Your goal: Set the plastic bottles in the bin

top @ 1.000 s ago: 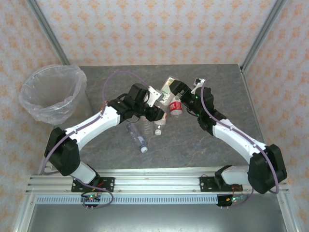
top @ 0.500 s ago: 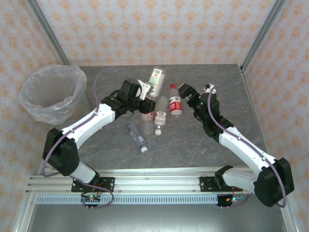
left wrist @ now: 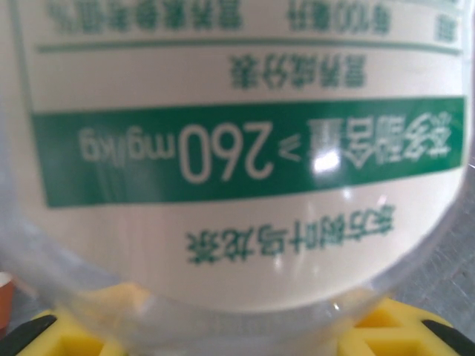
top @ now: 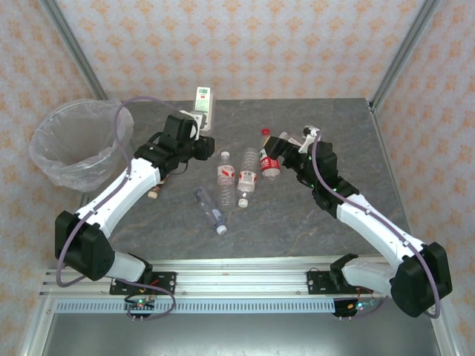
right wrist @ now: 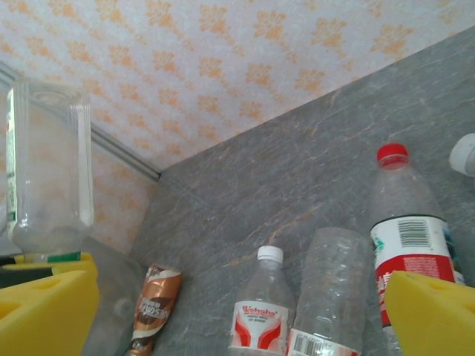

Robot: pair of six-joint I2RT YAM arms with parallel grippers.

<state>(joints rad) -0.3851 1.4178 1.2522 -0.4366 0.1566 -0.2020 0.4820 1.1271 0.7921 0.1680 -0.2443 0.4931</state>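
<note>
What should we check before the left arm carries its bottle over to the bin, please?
1. Left gripper shut on the green-label bottle: ok.
2. Firmness of that grip: cannot tell.
3. Bottle above the bin: not ok; it hangs to the bin's right, over the table.
4. Bin mouth open, bag in place: ok.
5. Right gripper open and out of the way, beside the red-cap bottle: ok.

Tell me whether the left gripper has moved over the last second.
Yes. The left gripper, holding a green-labelled bottle, moved left toward the bin.
</note>
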